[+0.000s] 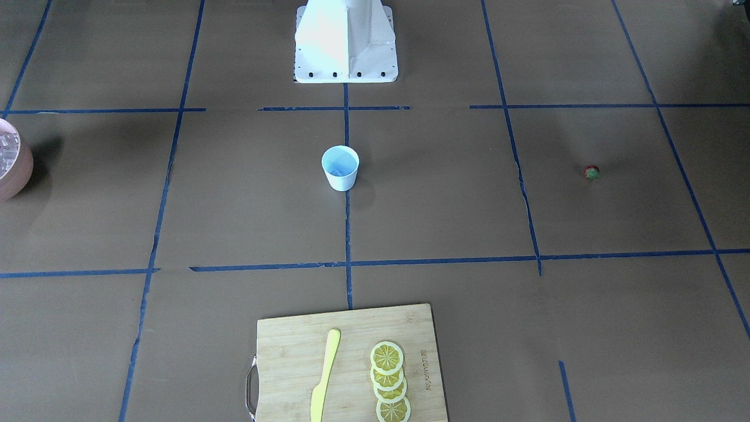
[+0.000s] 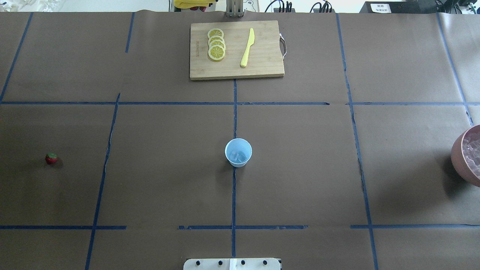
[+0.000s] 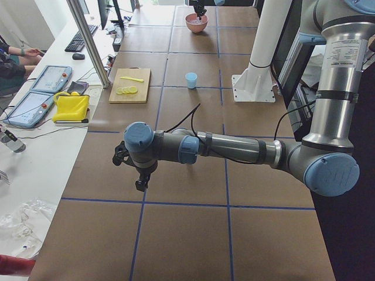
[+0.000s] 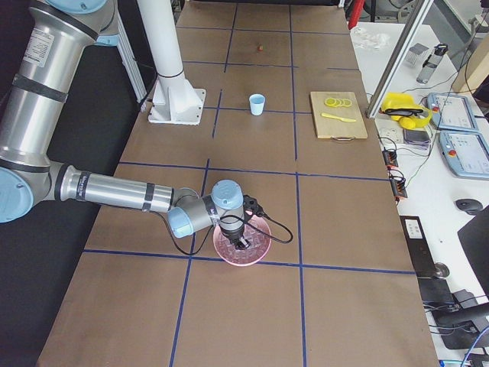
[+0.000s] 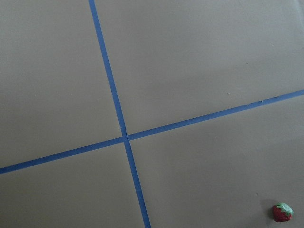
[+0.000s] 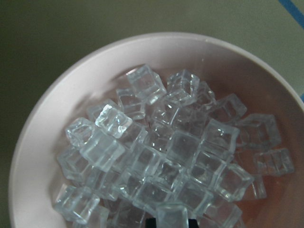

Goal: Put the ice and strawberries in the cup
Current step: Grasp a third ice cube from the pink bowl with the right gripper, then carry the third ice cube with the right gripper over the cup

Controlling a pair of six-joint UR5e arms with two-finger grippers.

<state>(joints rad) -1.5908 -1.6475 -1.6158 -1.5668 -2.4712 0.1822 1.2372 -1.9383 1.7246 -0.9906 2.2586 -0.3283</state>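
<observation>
The white cup [image 2: 238, 152] with a pale blue inside stands upright at the table's middle, with a few ice cubes [image 2: 239, 156] in it; it also shows in the front view [image 1: 340, 168]. The strawberry [image 2: 51, 158] lies alone far to the left, and shows at the lower right of the left wrist view [image 5: 282, 212]. My left gripper [image 3: 140, 184] hangs above the table near it; I cannot tell whether it is open. My right gripper [image 4: 241, 243] is down in the pink bowl [image 4: 229, 258] of ice [image 6: 171, 147]. Dark fingertips [image 6: 151, 223] flank one cube; grip unclear.
A wooden cutting board [image 2: 236, 50] with lemon slices [image 2: 216, 44] and a yellow knife [image 2: 247, 48] lies at the table's far edge. The pink bowl [image 2: 459, 157] sits at the right edge. Blue tape lines cross the brown table.
</observation>
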